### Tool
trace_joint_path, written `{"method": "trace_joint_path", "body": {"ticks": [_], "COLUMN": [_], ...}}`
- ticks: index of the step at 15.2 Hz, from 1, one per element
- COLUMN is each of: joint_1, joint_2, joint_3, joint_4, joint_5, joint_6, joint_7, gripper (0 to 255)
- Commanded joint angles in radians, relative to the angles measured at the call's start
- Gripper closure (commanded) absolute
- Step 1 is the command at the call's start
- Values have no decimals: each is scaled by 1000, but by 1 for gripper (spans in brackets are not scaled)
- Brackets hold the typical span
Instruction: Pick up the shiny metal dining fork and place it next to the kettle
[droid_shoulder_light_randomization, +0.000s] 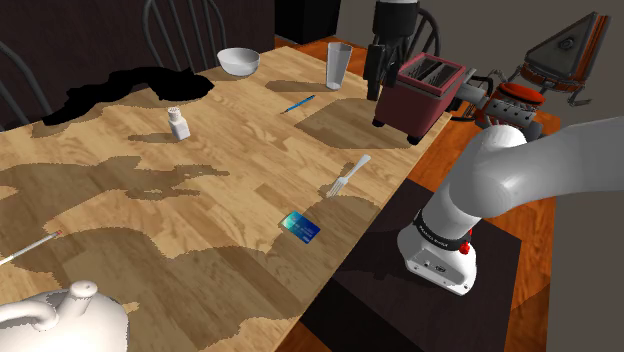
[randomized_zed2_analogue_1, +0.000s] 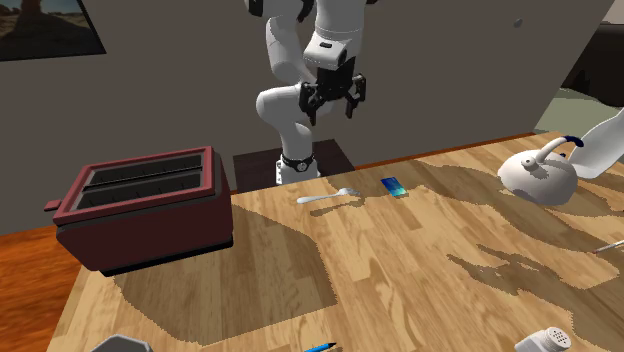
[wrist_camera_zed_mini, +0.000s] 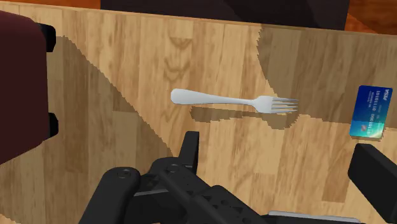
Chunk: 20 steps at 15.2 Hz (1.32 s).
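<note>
The gripper (randomized_zed2_analogue_1: 333, 100) is hanging high above the table (randomized_zed2_analogue_1: 400, 270), jaws standing wide and empty; the fork (wrist_camera_zed_mini: 232, 100) is lying flat between the toaster (randomized_zed2_analogue_1: 140, 205) and blue card (wrist_camera_zed_mini: 371, 112). Best turning the wrist so the jaws are straddling the handle, then descending low

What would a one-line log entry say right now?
pale grey dining fork: flat on wooden table, untouched | black two-finger gripper: open, empty, raised | white kettle: apart from fork
</note>
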Motion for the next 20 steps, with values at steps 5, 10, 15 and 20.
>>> {"method": "trace_joint_path", "body": {"ticks": [5, 10, 15, 20], "joint_1": [105, 225, 337, 374], "joint_2": [33, 101, 197, 258], "joint_3": [-78, -170, -255, -292], "joint_4": [-112, -232, -335, -402], "joint_5": [-64, -146, -228, -266], "joint_6": [115, 276, 464, 589], "joint_7": [-317, -701, -1073, -1205], "gripper": [0, 0, 0, 0]}}
